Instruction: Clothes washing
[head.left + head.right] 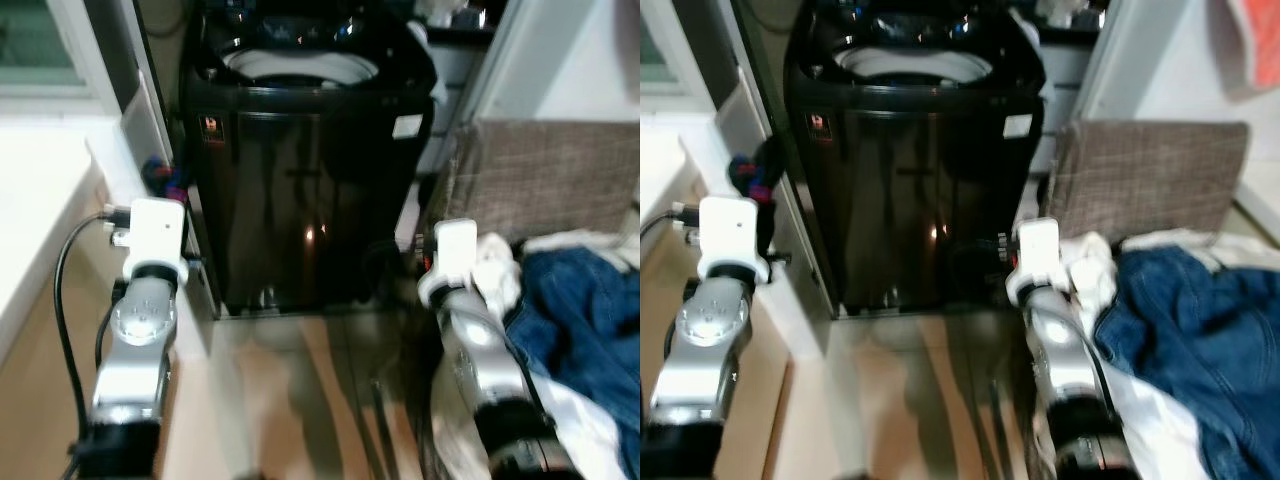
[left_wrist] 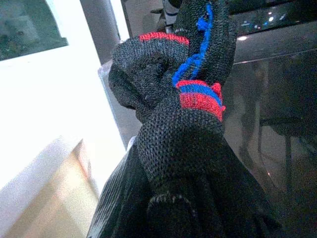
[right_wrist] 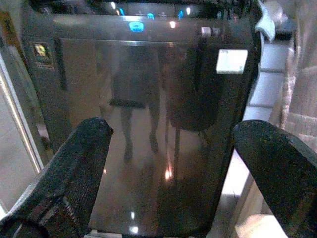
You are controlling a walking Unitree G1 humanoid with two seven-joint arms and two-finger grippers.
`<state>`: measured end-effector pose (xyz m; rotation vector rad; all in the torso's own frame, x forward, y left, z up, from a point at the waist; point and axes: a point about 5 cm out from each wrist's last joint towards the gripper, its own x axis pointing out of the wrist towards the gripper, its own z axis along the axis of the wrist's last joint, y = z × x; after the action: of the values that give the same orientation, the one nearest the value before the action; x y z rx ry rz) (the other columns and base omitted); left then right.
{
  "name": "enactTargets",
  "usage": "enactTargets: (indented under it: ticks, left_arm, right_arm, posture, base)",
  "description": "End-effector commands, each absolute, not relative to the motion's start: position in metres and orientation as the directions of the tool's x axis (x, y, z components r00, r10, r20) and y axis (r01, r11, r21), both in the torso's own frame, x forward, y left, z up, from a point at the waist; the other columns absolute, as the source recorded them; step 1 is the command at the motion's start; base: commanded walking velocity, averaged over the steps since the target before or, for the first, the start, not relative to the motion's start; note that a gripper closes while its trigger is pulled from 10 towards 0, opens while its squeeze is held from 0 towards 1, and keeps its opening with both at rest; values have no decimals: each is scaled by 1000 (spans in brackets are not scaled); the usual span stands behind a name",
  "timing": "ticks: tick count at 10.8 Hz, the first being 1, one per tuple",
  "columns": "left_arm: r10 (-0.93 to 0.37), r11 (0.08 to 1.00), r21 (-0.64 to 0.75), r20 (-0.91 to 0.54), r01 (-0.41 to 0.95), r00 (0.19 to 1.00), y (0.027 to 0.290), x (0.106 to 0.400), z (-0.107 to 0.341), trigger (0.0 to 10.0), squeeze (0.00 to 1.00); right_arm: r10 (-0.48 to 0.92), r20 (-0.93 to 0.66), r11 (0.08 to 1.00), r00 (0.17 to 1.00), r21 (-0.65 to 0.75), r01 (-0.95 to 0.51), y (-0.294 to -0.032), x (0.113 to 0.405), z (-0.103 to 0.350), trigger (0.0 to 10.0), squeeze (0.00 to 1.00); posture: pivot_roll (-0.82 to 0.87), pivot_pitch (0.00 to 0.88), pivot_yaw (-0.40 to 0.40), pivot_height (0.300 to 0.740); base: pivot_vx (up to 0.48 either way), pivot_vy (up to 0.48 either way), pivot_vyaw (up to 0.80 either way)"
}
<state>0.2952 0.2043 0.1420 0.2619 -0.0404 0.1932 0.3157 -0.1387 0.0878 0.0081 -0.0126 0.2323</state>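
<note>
A black top-loading washing machine [image 1: 305, 170] stands straight ahead with its lid up, and the white drum rim [image 1: 300, 65] shows at the top. My left gripper [image 2: 173, 198] is shut on a dark knitted garment [image 2: 183, 114] with red and blue stripes, held low at the machine's left side [image 1: 163, 180]. My right gripper [image 3: 173, 134] is open, its two black fingers [image 3: 74, 168] spread wide and facing the machine's glossy front panel, with nothing between them. To the right, blue jeans [image 1: 585, 300] lie on white clothes [image 1: 495, 265].
A grey woven basket [image 1: 1150, 175] stands behind the clothes pile on the right. A white counter [image 1: 40, 200] runs along the left. A black cable [image 1: 62, 300] loops beside my left arm. Shiny floor [image 1: 300, 400] lies between the arms.
</note>
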Motion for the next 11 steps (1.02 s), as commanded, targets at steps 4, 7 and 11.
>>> enactTargets:
  ticks: [4,7,11]
  left_arm:
    - [151,955,240,103,-172,983,188,299,150,10000,0]
    - [84,949,289,147,-124,986,184,309,163,10000,0]
    - [7,936,346,179,-70,984,184,327,184,10000,0]
  right_arm:
    - [254,130,967,958,-57,-249,-136,333,123,10000,86]
    - [252,141,968,957,-50,-248,-136,337,127,10000,0]
    - [255,144,967,956,-47,-250,-134,334,125,10000,0]
  posture:
    - [-18,0,-41,740]
    - [-10,0,-46,740]
    - [-11,0,-48,740]
  base:
    - [480,0,355]
    - [480,0,231]
    - [480,0,0]
